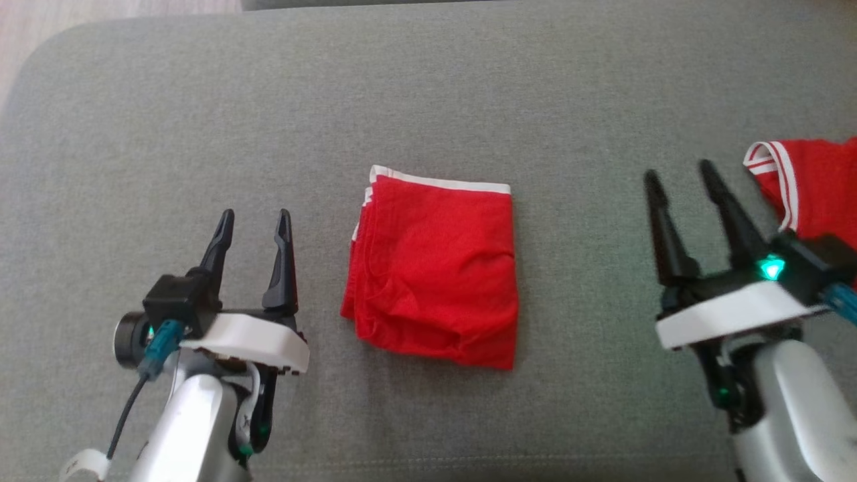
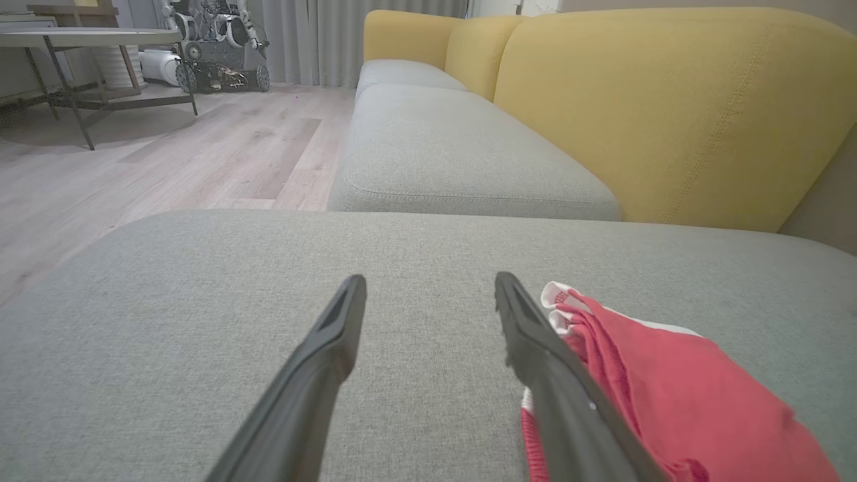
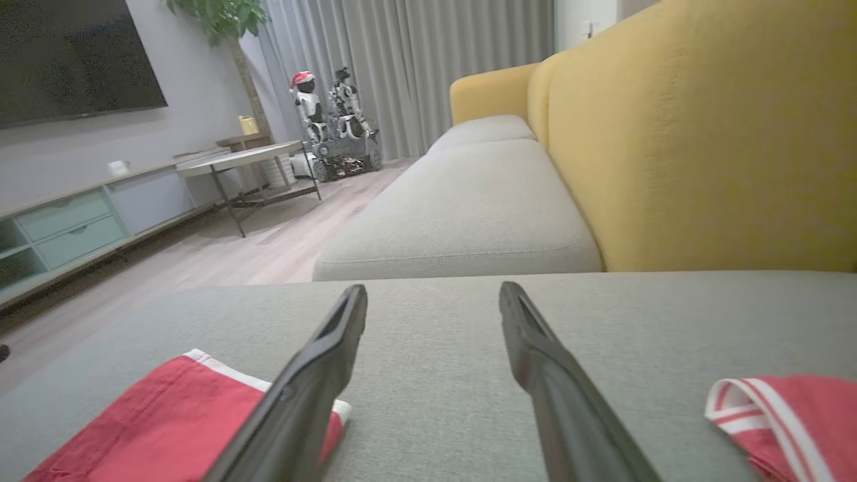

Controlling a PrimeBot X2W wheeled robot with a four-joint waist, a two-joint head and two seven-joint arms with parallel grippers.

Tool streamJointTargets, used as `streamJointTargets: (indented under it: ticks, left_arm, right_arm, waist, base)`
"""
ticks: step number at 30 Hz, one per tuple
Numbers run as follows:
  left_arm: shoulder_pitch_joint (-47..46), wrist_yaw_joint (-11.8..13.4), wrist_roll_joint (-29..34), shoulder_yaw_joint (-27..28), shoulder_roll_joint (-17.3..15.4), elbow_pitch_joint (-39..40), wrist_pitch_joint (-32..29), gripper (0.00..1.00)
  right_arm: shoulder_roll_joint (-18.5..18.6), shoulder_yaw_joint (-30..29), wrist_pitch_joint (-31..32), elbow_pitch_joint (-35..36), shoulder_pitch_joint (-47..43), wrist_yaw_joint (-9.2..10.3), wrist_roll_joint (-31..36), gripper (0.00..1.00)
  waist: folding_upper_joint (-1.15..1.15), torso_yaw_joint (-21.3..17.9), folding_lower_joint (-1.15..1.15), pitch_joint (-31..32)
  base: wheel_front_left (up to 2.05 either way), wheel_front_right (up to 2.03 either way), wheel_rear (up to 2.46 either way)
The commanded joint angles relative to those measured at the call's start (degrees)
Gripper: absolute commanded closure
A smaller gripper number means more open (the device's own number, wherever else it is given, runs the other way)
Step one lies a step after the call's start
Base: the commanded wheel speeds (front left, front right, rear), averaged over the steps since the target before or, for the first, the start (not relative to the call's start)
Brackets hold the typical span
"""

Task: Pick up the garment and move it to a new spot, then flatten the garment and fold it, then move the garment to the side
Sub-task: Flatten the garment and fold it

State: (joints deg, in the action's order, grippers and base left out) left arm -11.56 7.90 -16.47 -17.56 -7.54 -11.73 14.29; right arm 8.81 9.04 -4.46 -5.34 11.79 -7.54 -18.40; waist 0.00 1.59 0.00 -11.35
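While the folded red garment (image 1: 432,274) is lying flat around the middle of the grey cushion (image 1: 469,87), well clear of its rounded far-left corner, both grippers are hanging beside it and touching nothing. The left gripper (image 1: 256,215) is standing near the garment's left edge, fingers parted and empty. The right gripper (image 1: 679,171) is sitting well apart on the other side, fingers likewise spread with nothing between them.

The head view is giving the whole fold, with white trim along its far edge. The left wrist view is adding the stacked layers at the trim corner and a yellow sofa back (image 2: 669,114) beyond the cushion. The right wrist view is adding a low table (image 3: 241,157) and wooden floor (image 3: 268,248). A striped red piece (image 1: 810,187) is lying towards the cushion's right side, possibly a second garment, as it is cropped in both views.
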Motion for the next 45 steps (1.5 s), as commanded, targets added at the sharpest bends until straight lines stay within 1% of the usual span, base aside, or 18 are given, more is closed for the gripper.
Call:
streamJointTargets:
  ticks: [1,8,12,20,32,33,34,35,39,45]
  left_arm:
    - [-0.53,0.4,-0.06,2.38,-1.49,2.1,0.39,0.0]
    - [0.12,0.9,-0.02,2.39,-2.44,3.02,0.0,0.0]
    - [0.48,1.14,-0.03,2.27,-2.76,3.47,-0.26,0.0]
    - [0.58,1.36,-0.12,1.86,-3.11,4.1,-0.6,0.0]
    - [0.34,1.5,-0.3,1.14,-3.2,4.52,-0.6,0.0]
    - [0.23,1.49,-0.31,1.07,-3.2,4.62,-0.6,0.0]
    - [0.1,1.48,-0.3,0.98,-3.19,4.71,-0.59,0.0]
    - [-0.07,1.45,-0.31,0.9,-3.16,4.79,-0.57,0.0]
    - [-0.83,1.4,-0.35,0.6,-2.85,4.88,-0.42,0.0]
    - [-1.94,0.99,-0.46,-0.21,-1.84,4.45,-0.05,0.0]
  right_arm:
    - [0.48,-0.19,0.16,3.52,0.0,0.05,1.16,0.0]
    - [-0.32,-4.79,2.51,10.55,-5.96,0.05,4.27,0.0]
    - [-1.14,-5.91,3.35,12.33,-7.9,0.05,4.75,0.0]
    - [-1.74,-6.67,4.17,13.77,-8.99,0.05,5.05,0.0]
    - [-1.56,-6.81,4.97,13.54,-8.88,0.05,5.34,0.0]
    - [-1.54,-6.53,5.1,13.28,-8.61,0.05,5.22,0.17]
    - [-1.56,-6.31,5.16,12.9,-8.24,0.05,5.18,0.71]
    - [-1.55,-5.73,5.23,12.38,-7.76,0.05,4.97,1.0]
    - [-1.36,-0.59,5.25,8.41,-5.19,0.05,3.95,1.0]
    - [-2.26,10.8,3.09,-2.77,0.28,0.05,1.13,1.0]
  waist:
    - [0.0,-0.3,0.0,-0.03]
    - [0.0,-1.22,0.0,0.26]
    - [0.0,-1.47,0.0,0.42]
    - [0.0,-1.39,0.0,0.4]
    - [0.0,-0.46,0.0,0.37]
    - [0.0,-0.28,0.0,0.23]
    - [0.0,-0.04,0.0,0.08]
    - [0.0,0.23,0.0,-0.07]
    - [0.0,1.76,0.0,-0.69]
    - [0.0,5.34,0.0,-1.37]
  base:
    - [0.0,0.0,0.0]
    - [0.0,0.0,0.0]
    - [0.0,0.0,0.0]
    - [0.0,0.0,0.0]
    - [0.0,0.0,0.0]
    - [0.0,0.0,0.0]
    - [0.0,0.0,0.0]
    - [0.0,0.0,0.0]
    - [0.0,0.0,0.0]
    - [0.0,0.0,0.0]
